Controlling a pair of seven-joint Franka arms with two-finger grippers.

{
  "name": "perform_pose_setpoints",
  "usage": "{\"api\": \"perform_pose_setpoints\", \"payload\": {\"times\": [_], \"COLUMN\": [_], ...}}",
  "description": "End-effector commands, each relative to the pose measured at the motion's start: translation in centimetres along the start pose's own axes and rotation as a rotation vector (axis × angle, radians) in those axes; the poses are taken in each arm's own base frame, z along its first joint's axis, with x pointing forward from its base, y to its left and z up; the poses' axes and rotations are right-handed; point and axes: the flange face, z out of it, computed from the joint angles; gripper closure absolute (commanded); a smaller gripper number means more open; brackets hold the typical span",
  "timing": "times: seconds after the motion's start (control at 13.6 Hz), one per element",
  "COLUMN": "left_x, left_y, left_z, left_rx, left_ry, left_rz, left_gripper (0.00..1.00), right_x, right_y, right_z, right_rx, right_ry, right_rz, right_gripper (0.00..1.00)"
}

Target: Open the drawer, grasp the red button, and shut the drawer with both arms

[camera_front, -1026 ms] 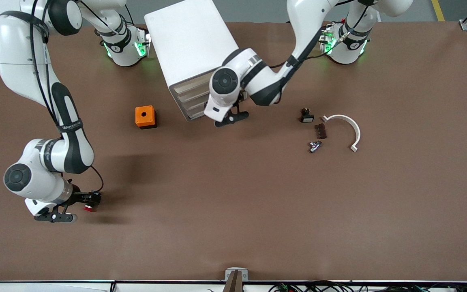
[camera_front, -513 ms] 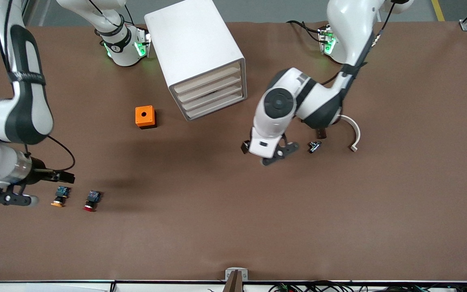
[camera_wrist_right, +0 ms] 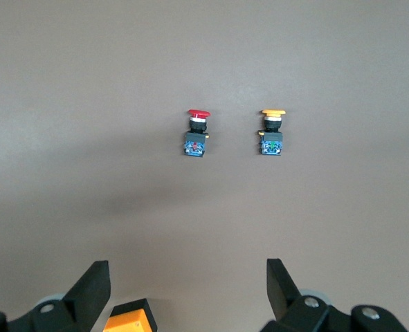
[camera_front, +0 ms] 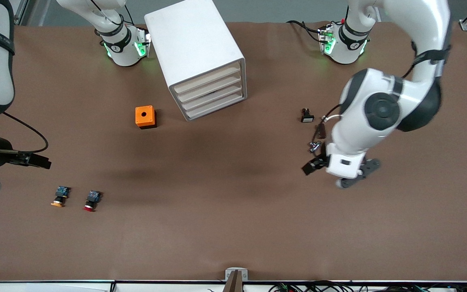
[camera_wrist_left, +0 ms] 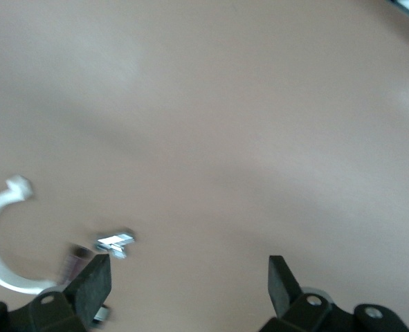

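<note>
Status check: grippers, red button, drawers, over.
Left gripper open, empty, over small parts. Right gripper open, empty. Red-capped push button on table beside yellow-capped one. White cabinet's beige drawers all shut.

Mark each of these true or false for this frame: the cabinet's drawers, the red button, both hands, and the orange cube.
1. All four drawers of the cabinet are shut. True.
2. The right hand holds the red button. False: it is open and empty; the button lies on the table beside the yellow button.
3. The left hand is open. True.
4. The orange cube sits on the cabinet. False: it stands on the table beside it.
</note>
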Motion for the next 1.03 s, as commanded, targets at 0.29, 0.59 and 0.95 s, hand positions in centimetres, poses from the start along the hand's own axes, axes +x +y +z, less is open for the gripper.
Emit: {"api": "perform_pose_setpoints", "payload": {"times": [0.29, 0.59, 0.95], "left_x": [2.2, 1.1, -1.2], "left_y": [-9.7, -14.8, -19.5], "left_z": [-9.3, -15.1, -20.4], "left_rx": [0.064, 0.087, 0.085], "left_ry": [-0.007, -0.025, -0.027], "left_rz": [0.142, 0.226, 0.296], "left_gripper": [0.00, 0.00, 0.00], "right_x": [-3.9, -7.9, -11.4], "right_y": [0.5, 1.6, 4.8], "right_z": [-5.2, -8.3, -11.5], "right_rx": [0.037, 0.048, 0.036], "right_ry": [-0.037, -0.024, -0.049], "right_rz": [0.022, -0.007, -0.061], "right_gripper": [0.00, 0.00, 0.00]}}
